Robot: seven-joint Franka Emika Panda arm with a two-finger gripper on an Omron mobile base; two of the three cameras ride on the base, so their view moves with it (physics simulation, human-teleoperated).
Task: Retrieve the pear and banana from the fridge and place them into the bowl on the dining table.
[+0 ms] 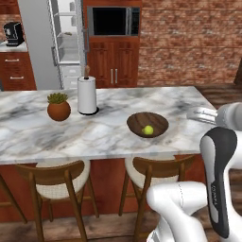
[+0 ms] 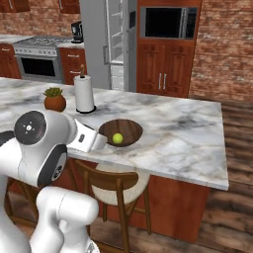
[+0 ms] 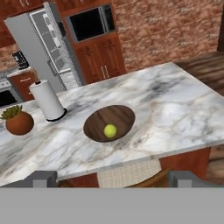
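Gaping empty claw point(image 3: 112, 178) off the dining table point(image 3: 175, 105) edge, pear point(image 3: 110, 130) inside bowl point(image 3: 94, 127).

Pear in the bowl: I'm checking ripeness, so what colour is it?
Yellow-green; the pear shows best in the hand view, lying in the dark brown bowl.

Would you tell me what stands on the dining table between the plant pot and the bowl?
The paper towel roll stands between the plant pot and the bowl, slightly behind their line, in the left base view.
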